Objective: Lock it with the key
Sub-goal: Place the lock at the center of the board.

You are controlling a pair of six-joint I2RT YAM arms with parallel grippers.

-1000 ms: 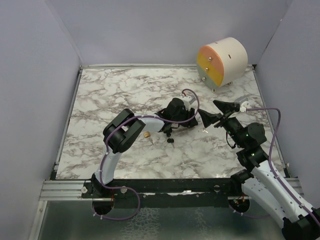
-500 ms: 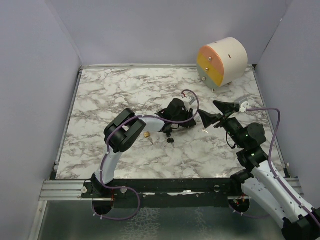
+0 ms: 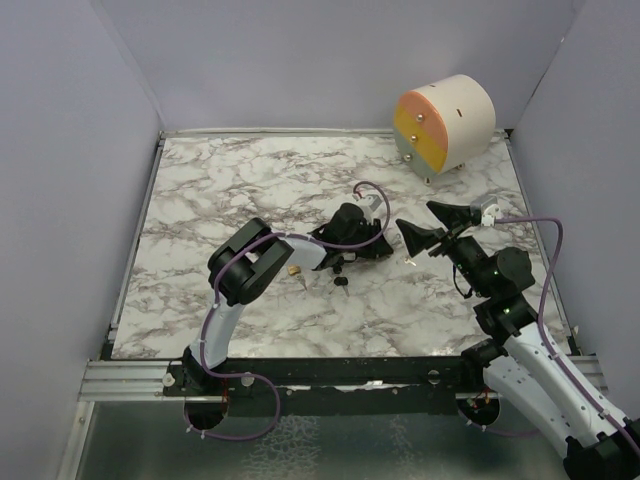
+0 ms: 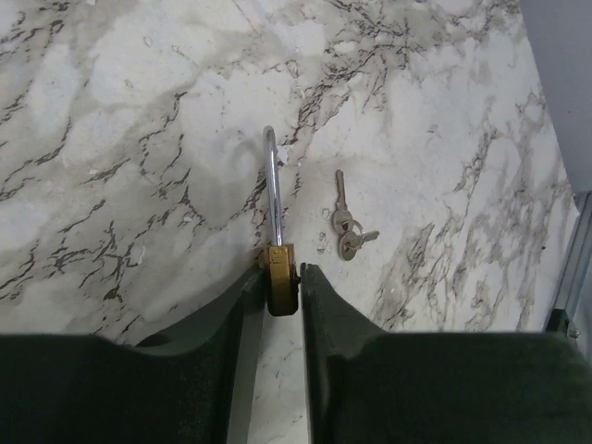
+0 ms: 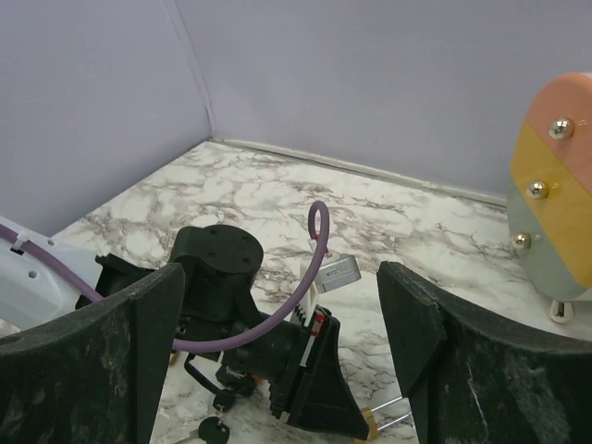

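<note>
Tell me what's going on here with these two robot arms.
The left gripper is pinching the brass body of a padlock, with its shackle pointing away over the marble table. The keys lie loose on the table beside the shackle, and nothing is touching them. The right gripper hangs open close by, holding nothing. No key is in the lock yet.
</note>
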